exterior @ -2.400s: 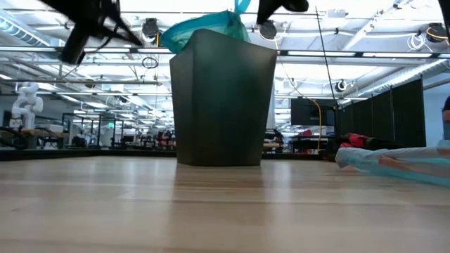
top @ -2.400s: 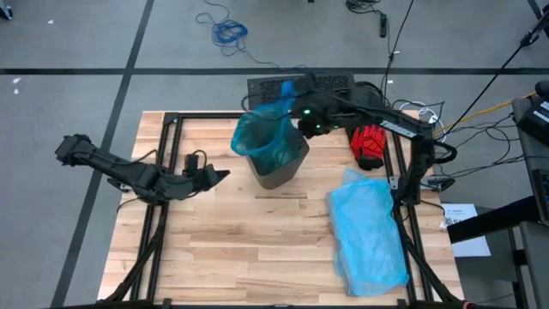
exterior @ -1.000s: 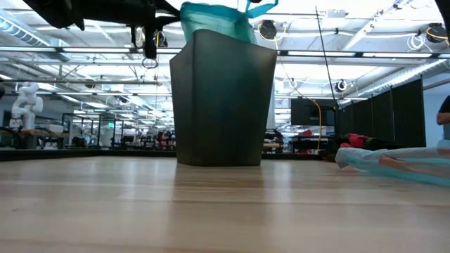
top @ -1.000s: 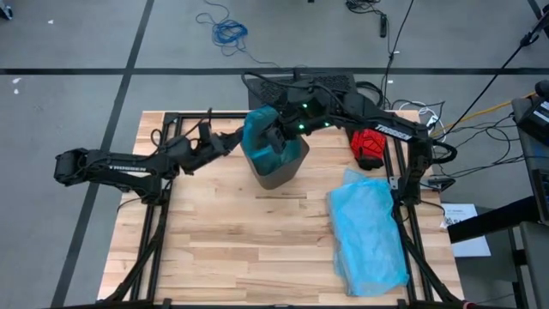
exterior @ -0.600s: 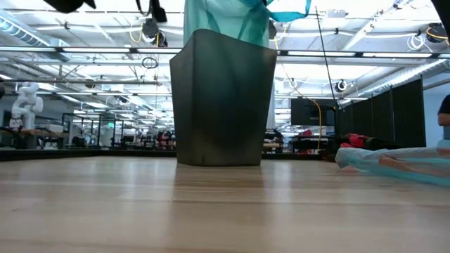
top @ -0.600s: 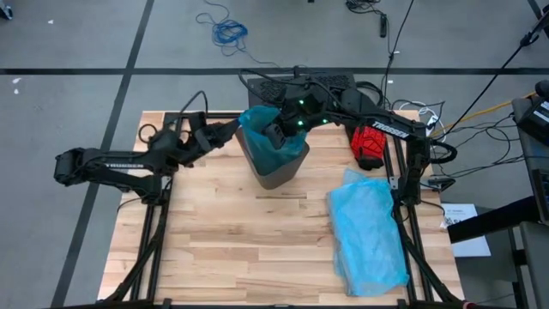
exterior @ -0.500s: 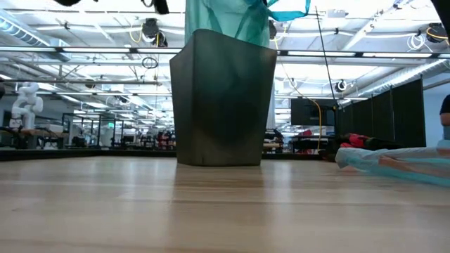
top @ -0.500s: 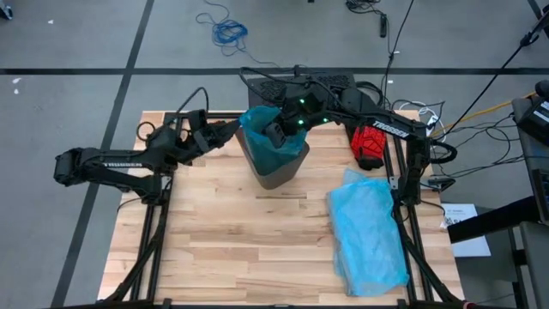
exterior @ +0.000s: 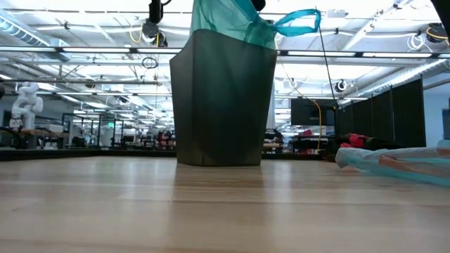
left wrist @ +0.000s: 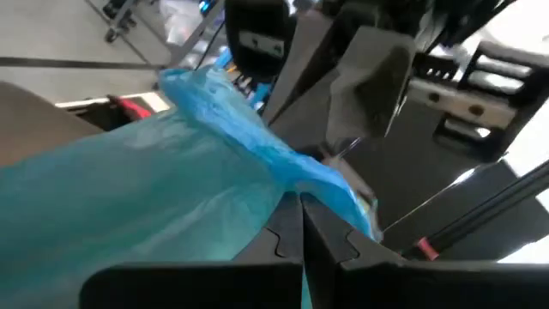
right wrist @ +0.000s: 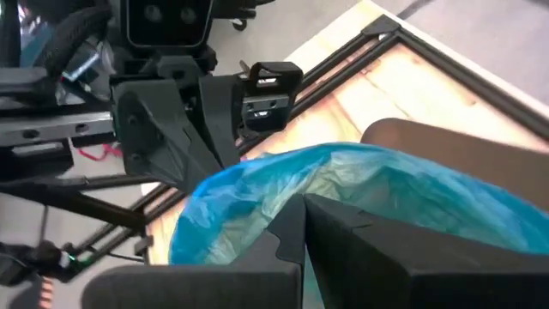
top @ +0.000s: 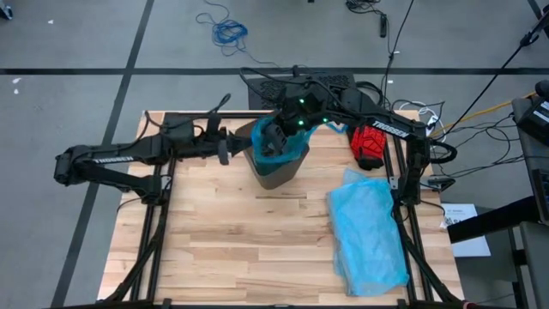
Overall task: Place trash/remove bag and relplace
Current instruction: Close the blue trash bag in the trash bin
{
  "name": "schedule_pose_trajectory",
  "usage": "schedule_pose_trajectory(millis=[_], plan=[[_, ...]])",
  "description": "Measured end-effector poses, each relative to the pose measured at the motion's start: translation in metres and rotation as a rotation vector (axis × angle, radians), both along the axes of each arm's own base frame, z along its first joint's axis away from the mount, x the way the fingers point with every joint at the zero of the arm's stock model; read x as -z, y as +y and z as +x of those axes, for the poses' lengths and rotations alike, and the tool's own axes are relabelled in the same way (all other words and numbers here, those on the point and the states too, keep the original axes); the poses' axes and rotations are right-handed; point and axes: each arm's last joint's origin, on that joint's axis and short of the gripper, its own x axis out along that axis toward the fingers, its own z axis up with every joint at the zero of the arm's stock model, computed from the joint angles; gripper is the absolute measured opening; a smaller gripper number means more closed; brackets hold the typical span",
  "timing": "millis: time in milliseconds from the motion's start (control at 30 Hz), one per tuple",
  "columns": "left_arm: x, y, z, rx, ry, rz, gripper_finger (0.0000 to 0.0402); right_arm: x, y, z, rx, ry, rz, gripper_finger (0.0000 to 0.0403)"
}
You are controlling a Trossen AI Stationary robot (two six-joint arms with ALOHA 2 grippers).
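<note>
1. your bag (top: 273, 142) sits in the dark grey bin (top: 279, 167) at the back middle of the table (top: 240, 249), its top pulled up above the rim, pinched from both sides.
2. your left gripper (top: 250, 144) is clamped shut on the bag's left edge; your right gripper (top: 276, 136) is clamped shut on its upper right part.
3. a red glove (top: 370, 146) lies right of the bin, and a paler blue plastic bag (top: 369, 232) lies nearer on the right, well apart.
4. the bag looks thin, teal-green and see-through, with a bright blue handle loop (exterior: 297, 22) sticking out sideways.
</note>
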Motion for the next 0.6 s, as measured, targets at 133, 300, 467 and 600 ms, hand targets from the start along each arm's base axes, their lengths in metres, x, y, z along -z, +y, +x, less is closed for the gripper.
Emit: schedule_pose_trajectory(millis=[133, 300, 467, 600], plan=[[-0.009, 0.000, -0.002, 0.001, -0.005, 0.041, 0.0000, 0.000, 0.000, 0.000, -0.066, 0.006, -0.102, 0.0000], [-0.013, -0.001, -0.003, 0.001, -0.022, 0.009, 0.0012, 0.000, -0.001, 0.000, -0.098, 0.009, -0.155, 0.0000], [-0.015, -0.003, -0.007, 0.051, -0.034, -0.018, 0.0052, 0.000, -0.001, 0.000, -0.112, 0.012, -0.191, 0.0000], [-0.014, -0.004, -0.008, 0.087, -0.026, -0.082, 0.0087, 0.000, -0.001, 0.000, -0.123, 0.014, -0.207, 0.0000]])
